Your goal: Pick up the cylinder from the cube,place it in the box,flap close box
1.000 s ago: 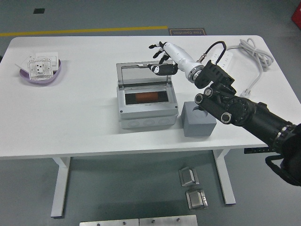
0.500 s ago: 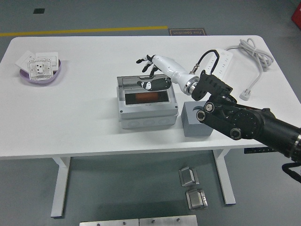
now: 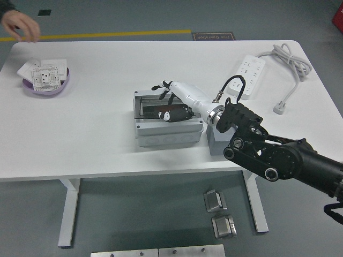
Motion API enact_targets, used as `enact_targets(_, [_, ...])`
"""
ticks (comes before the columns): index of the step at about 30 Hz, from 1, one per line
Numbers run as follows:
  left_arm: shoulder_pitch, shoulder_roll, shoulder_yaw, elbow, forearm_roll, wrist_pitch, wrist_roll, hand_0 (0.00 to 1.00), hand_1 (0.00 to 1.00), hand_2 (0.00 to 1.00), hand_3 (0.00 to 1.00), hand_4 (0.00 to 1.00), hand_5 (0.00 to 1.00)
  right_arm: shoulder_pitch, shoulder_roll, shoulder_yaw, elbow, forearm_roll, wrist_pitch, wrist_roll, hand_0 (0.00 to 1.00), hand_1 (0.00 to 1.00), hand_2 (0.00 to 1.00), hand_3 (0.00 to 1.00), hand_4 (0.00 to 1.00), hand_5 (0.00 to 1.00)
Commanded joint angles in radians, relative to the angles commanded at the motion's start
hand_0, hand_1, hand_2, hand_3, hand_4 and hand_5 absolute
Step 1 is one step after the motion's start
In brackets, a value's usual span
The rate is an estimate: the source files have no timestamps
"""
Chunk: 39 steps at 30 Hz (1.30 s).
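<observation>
Head view: cylinder hidden under right hand (image 3: pixel 167 103).

Right arm (image 3: pixel 278 160) blocks box (image 3: pixel 167 128) right side; left side clear

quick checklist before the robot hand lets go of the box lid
1. Cylinder in box: cannot tell; the lid and hand cover the opening.
2. Lid fully down: looks nearly flat, latch cannot tell.
3. Right robot hand on the lid: ok, fingers spread, pressing.
4. Cube bare on top: cannot tell, the arm hides it.
5. Person's hand away from the box: ok, at the far left corner.
6. Power strip and cable out of the arm's way: ok.
</observation>
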Motion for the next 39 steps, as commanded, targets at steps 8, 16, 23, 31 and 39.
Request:
enact_targets(8, [0.005, 0.0, -0.022, 0.0, 0.021, 0.001, 0.003, 0.674, 0.674, 0.567, 0.666, 0.424, 0.01, -0.091, -0.082, 0.168, 0.108, -0.133, 0.08, -0.078, 0.617, 0.472, 0.629, 0.813, 0.719, 0.32])
enact_targets(16, [0.02, -0.007, -0.079, 0.0, 0.069, 0.001, 0.009, 0.674, 0.672, 0.565, 0.663, 0.42, 0.011, -0.283, -0.131, 0.443, 0.301, -0.308, 0.136, -0.158, 0.602, 0.456, 0.625, 0.805, 0.708, 0.316])
enact_targets(23, [0.025, -0.015, -0.089, 0.0, 0.074, 0.003, 0.006, 0.674, 0.671, 0.565, 0.663, 0.419, 0.011, -0.479, -0.055, 0.699, 0.397, -0.258, -0.027, -0.001, 0.592, 0.454, 0.619, 0.752, 0.701, 0.319])
enact_targets(31, [0.032, -0.011, -0.107, 0.0, 0.087, 0.005, 0.003, 0.673, 0.671, 0.565, 0.662, 0.419, 0.011, -0.674, 0.002, 0.842, 0.289, 0.038, -0.163, 0.296, 0.589, 0.451, 0.614, 0.722, 0.701, 0.319])
enact_targets(39, [0.035, -0.005, -0.111, 0.0, 0.095, 0.003, 0.0, 0.674, 0.669, 0.564, 0.661, 0.418, 0.014, -0.748, 0.033, 0.853, 0.233, 0.351, -0.123, 0.548, 0.617, 0.556, 0.647, 0.753, 0.746, 0.401])
